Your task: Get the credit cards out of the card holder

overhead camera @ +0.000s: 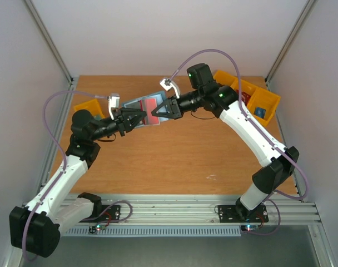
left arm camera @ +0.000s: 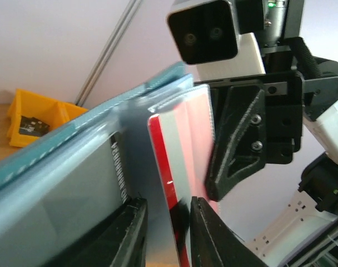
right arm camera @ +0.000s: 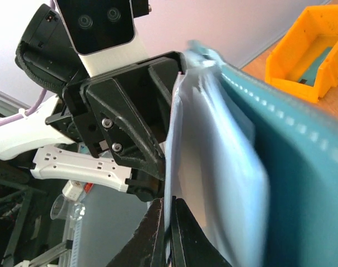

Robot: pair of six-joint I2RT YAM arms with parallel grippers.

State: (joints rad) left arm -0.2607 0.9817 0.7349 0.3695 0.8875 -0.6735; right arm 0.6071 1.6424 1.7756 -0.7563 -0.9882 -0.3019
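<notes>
Red card sat upright in the wallet's right-hand slot, at the centre of the left wrist view, its pale face veiled by a clear sleeve. A grey card showed behind the wallet's other window, at lower left of that view. The wallet was spread open and held up off the worktop between both tools, at upper centre of the top view. The left tool had its fingers close on either side of the red card's lower edge; whether it was clenched on the card could not be told. The right tool was clenched on the thin edge of the wallet's pale sleeve, at the bottom of its own view. Yellow bins stood at the worktop's far corners.
</notes>
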